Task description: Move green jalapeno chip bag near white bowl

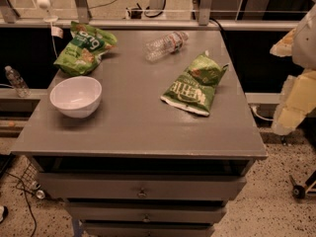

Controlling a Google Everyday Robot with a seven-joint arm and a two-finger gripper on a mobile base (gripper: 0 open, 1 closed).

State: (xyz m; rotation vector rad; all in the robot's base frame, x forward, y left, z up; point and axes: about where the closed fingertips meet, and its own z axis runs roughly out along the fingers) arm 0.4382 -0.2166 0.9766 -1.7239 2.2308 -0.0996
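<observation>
Grey and matte, the counter (138, 127) is carrying everything. At its left the white bowl (75, 96), smooth and round, is sitting just before a second green bag (85, 46). A clear plastic bottle (165, 44) is lying further back. The green jalapeno chip bag (194, 85), glossy and crinkled, is lying right of centre, its long axis slanting back-right. The claw (295, 100) is hanging beyond the right edge, with the bag to its left. It is wide open.

Glossy Kettle bag (193, 85), smooth white bowl (75, 97)
</observation>
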